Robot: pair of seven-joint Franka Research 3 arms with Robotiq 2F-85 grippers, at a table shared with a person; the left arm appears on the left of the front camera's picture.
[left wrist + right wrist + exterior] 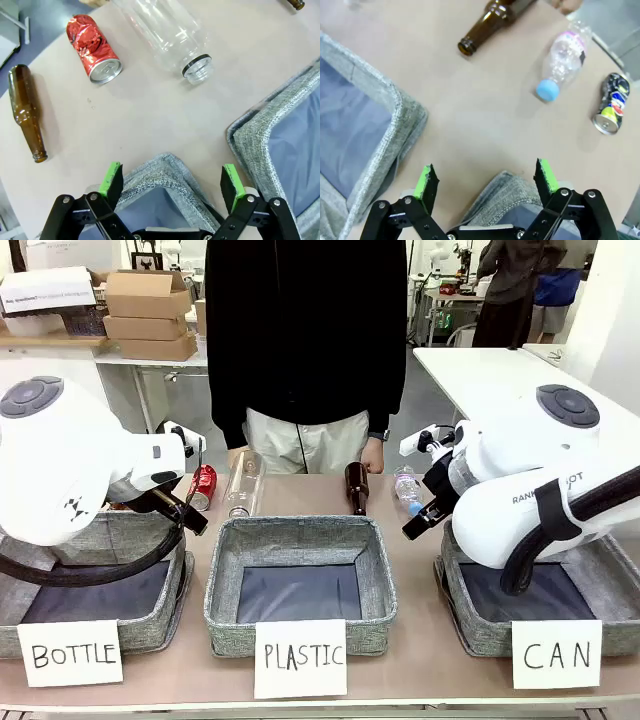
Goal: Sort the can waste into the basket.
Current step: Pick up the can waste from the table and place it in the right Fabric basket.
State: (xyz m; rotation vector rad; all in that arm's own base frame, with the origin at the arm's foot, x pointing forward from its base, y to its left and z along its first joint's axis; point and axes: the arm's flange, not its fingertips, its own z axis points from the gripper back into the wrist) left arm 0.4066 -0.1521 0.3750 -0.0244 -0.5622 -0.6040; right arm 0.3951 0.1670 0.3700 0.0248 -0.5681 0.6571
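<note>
Well, red can [94, 48] ahead-left of L end effector [172, 174].

A dented red metal drink can [203, 486] with white print lies on its side at the table's far left, well apart from a crumpled dark-and-silver metal drink can [610, 104], also on its side, while the grey woven-fabric rectangular basket [478, 632], dark-lined and signed "CAN", stands near right.

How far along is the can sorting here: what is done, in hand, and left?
Done: nothing; the CAN basket looks empty where visible. In hand: nothing; left gripper and right gripper are open, empty. Left: the crushed red can and the dark can both lie on the table, to be moved into it.
</note>
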